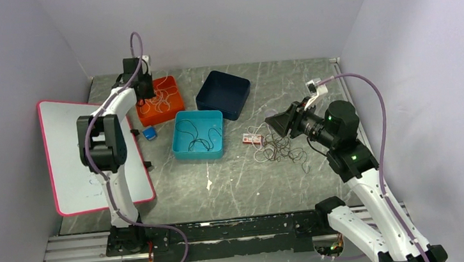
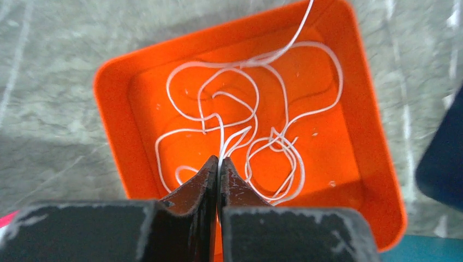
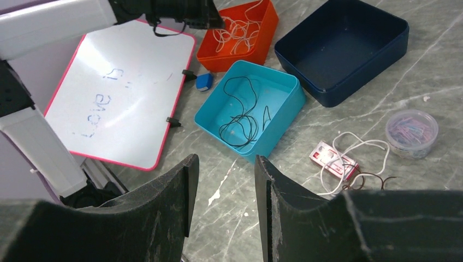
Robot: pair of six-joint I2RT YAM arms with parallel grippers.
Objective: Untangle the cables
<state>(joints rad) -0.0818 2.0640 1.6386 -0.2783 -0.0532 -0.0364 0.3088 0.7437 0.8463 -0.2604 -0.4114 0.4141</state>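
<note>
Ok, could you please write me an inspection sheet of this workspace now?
surface: grey marbled table.
job's things: white cable in orange bin; black cable in teal bin; tangle loose on table; navy bin empty.
clutter: whiteboard, blue eraser, paper-clip tub, red-white pack.
grippers: left gripper jaws shut on white cable; right gripper jaws open, holding nothing.
cables: lilac arm leads, hanging free.
surroundings: plain walls.

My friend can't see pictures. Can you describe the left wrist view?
The left end effector is shut on a white cable whose loose loops lie in an orange bin on a grey table.
</note>
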